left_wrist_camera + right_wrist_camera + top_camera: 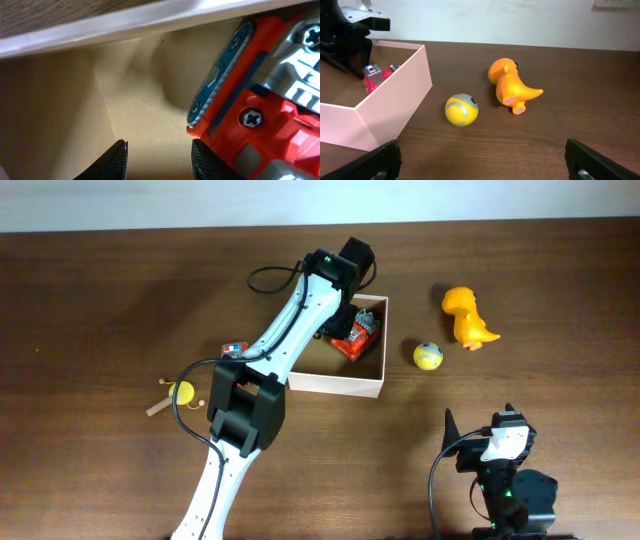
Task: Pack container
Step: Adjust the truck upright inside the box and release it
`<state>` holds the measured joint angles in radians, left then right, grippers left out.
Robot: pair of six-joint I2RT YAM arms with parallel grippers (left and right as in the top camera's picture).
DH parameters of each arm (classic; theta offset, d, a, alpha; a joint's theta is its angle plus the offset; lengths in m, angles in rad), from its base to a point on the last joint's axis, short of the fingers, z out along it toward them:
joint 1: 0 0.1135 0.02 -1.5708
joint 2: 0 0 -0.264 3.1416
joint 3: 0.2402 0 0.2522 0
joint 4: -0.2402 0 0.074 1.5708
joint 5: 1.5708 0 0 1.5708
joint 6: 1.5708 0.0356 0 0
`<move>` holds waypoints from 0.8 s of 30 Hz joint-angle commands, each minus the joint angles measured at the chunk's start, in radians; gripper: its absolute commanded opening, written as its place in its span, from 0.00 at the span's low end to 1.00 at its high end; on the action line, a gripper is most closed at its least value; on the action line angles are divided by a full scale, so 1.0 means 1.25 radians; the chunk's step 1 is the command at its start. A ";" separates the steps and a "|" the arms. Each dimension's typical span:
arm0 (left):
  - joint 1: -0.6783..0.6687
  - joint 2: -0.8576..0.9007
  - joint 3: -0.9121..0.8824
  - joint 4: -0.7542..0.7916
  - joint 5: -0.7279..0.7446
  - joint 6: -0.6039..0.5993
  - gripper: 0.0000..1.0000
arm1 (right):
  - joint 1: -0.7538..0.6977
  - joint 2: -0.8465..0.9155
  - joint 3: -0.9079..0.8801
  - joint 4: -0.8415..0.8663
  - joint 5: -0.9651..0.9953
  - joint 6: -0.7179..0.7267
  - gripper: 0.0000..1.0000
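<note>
The square, shallow white-walled cardboard container [340, 386] sits near the middle of the brown wooden table [100, 310], open side up. It looks light and thin. I'd expect its walls to bend under a pinch and the whole box to skid if nudged, so a gentle hold on a wall's rim close to a corner seems safest.

Inside it lies a red and grey plastic toy [260, 110]. The left gripper [159, 157] hangs over the tan floor just beside the toy, its fingers apart with nothing between them.

Outside, to the box's right, are a yellow ball [428, 356] and an orange plastic dinosaur [468, 317]. The right gripper [487, 162] is spread wide and empty, well apart from them.
</note>
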<state>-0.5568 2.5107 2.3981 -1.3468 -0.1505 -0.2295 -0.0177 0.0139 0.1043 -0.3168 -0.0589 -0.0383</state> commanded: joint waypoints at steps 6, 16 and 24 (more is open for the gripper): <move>-0.030 0.005 0.013 -0.012 0.003 -0.007 0.43 | 0.004 -0.008 -0.006 0.000 -0.010 -0.005 0.99; -0.078 0.005 0.013 -0.004 0.003 -0.007 0.44 | 0.004 -0.008 -0.006 0.000 -0.010 -0.005 0.99; -0.083 0.005 0.013 0.005 -0.013 -0.006 0.44 | 0.004 -0.008 -0.006 0.000 -0.010 -0.005 0.99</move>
<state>-0.6647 2.5107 2.3981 -1.3457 -0.1501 -0.2295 -0.0177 0.0139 0.1043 -0.3172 -0.0589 -0.0383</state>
